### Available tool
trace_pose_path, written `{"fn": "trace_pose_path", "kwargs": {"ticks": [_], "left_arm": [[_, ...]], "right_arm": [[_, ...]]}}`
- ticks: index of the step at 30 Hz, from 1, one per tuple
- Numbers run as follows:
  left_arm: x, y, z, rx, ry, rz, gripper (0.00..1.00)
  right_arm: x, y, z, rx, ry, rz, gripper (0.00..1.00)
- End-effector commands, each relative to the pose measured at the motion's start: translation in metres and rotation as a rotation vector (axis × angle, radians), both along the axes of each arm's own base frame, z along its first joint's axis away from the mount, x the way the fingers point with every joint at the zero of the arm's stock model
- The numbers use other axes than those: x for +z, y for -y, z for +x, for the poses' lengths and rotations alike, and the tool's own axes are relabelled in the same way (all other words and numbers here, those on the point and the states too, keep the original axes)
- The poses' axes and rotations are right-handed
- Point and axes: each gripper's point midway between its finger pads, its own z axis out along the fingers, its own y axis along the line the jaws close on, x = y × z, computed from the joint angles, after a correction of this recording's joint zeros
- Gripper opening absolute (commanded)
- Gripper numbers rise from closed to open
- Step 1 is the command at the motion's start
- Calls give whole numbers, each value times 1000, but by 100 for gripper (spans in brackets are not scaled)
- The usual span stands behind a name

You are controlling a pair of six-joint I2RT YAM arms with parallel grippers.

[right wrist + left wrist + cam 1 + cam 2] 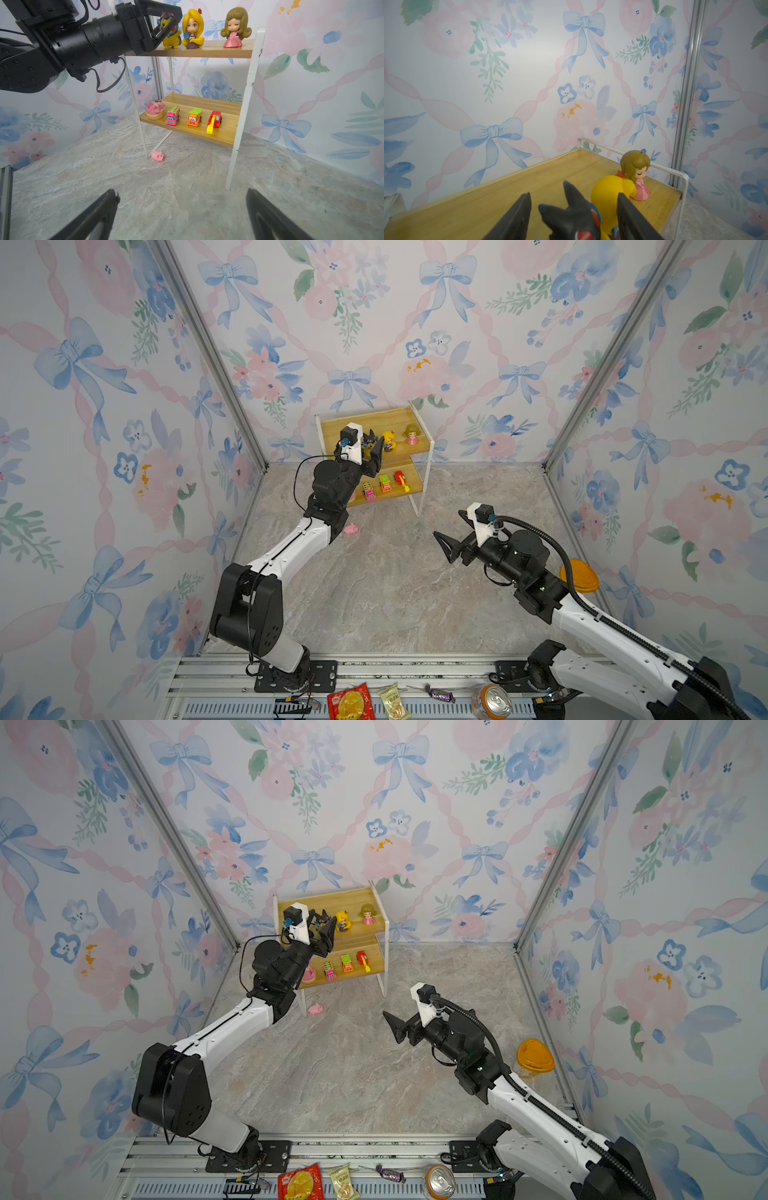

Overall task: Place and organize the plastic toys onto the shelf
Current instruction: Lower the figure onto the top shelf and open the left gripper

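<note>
The shelf (pixel 386 418) (pixel 228 124) stands against the back wall. On its top board my left gripper (pixel 371 448) (pixel 573 195) is open, its fingers on either side of the black-yellow figure (pixel 571 218) (pixel 171 41) with gaps showing. Beside that stand the yellow-haired figure (pixel 388 440) (pixel 193 27) and the pink-dress doll (pixel 411 434) (pixel 234 25). The lower board holds a round pink figure (pixel 155 109), a pink car (pixel 172 118), a green-orange car (pixel 195 117) and a red car (pixel 215 120). A pink pig (pixel 351 529) (pixel 158 155) lies on the floor by the shelf's leg. My right gripper (pixel 446 524) (pixel 181 192) hovers open and empty.
An orange-lidded cup (pixel 579 576) sits by the right wall behind my right arm. Snack packets (pixel 351 703), a wrapped candy (pixel 438 694) and a drink can (pixel 491 700) lie on the front rail. Patterned walls close in three sides.
</note>
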Motion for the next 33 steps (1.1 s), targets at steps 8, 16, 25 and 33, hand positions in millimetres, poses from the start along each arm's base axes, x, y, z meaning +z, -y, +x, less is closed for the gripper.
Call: {"fn": "trace_pose_path", "kwargs": {"ticks": [8,16,25,33], "left_arm": [[34,-4,-10,-3,90,-1,74],[52,-8,-18,9,134,1,82],[83,-18,-40,25,206,-20,98],[123,-62,-87,129,251,-163,98]], "right_arm": [[25,-3,1,17,35,50,99],[28,-5,2,15,33,50,99],[36,-7,3,8,43,41,97],[31,-28,-3,37,65,-23,97]]}}
